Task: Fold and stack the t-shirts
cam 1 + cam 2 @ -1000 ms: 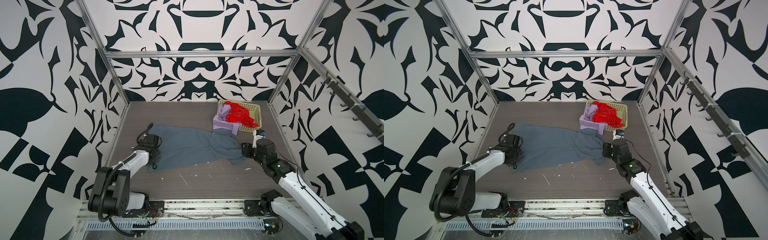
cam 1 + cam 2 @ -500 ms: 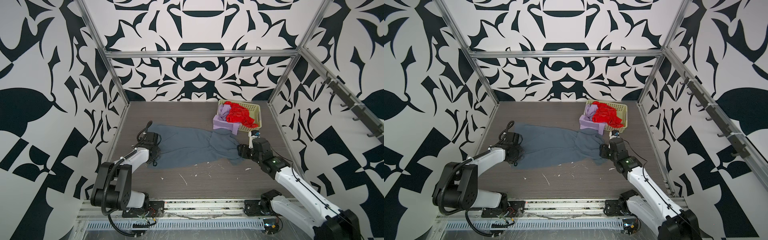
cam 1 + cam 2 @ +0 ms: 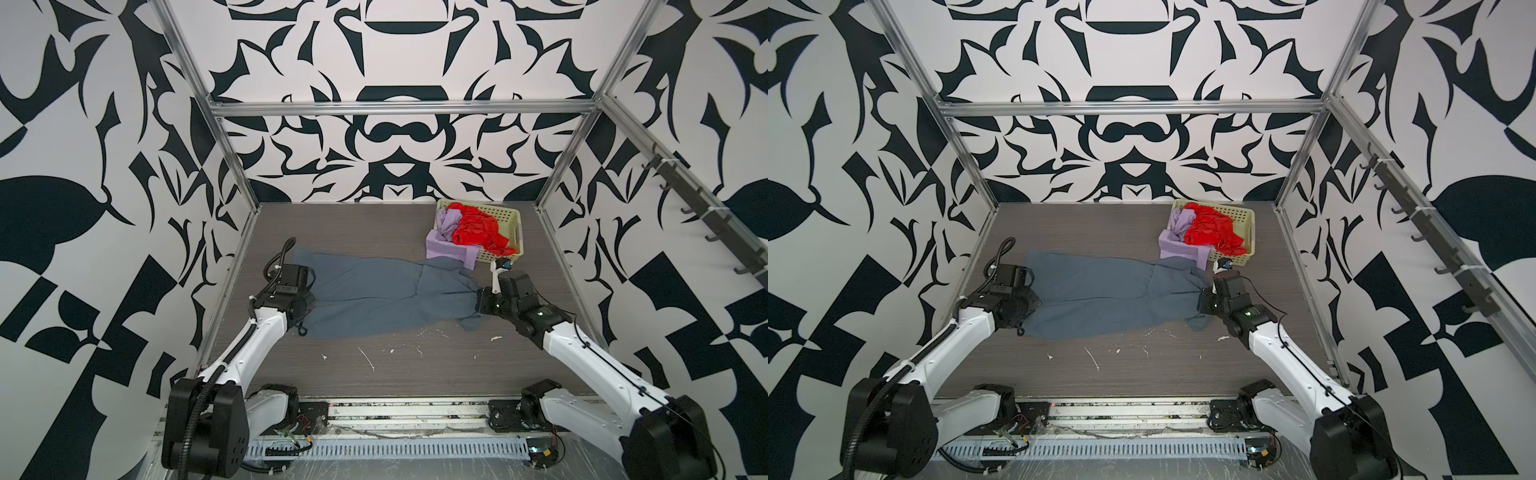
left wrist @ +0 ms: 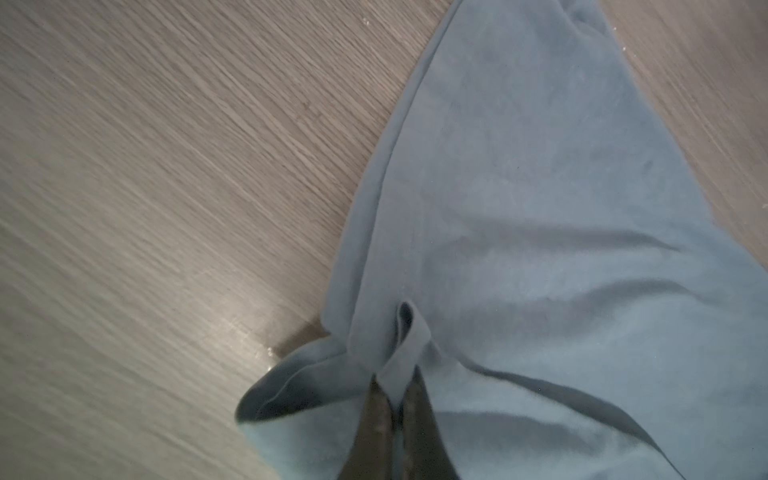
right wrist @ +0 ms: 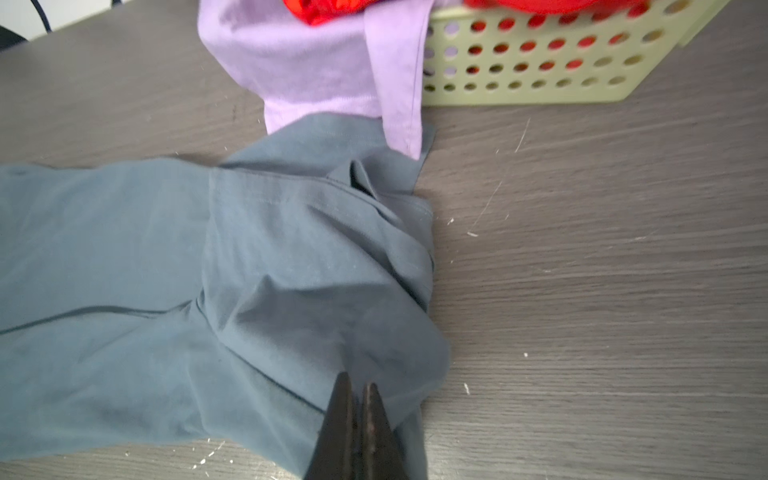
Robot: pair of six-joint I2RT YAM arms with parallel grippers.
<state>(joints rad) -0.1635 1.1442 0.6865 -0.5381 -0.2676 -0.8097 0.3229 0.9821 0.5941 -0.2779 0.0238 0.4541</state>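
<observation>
The slate blue-grey t-shirt (image 3: 374,295) (image 3: 1100,295) lies stretched out across the middle of the table in both top views. My left gripper (image 4: 397,384) is at the shirt's left edge (image 3: 308,316), shut on a small fold of its hem. My right gripper (image 5: 357,384) is at the shirt's right end (image 3: 478,305), shut on bunched cloth there. The bright red t-shirt (image 3: 476,228) is heaped in the basket. The pale lilac t-shirt (image 3: 444,245) (image 5: 316,62) hangs over the basket's front corner, and its tip rests on the blue-grey shirt.
The cream perforated basket (image 3: 509,216) (image 5: 540,70) stands at the back right, close behind my right gripper. Metal frame posts and patterned walls close in both sides. White flecks (image 3: 370,361) dot the wooden table in front of the shirt.
Both grippers have shut on the blue-grey shirt, the left one first. The right gripper closed at the shirt's right end. The shirt has stayed in place.
</observation>
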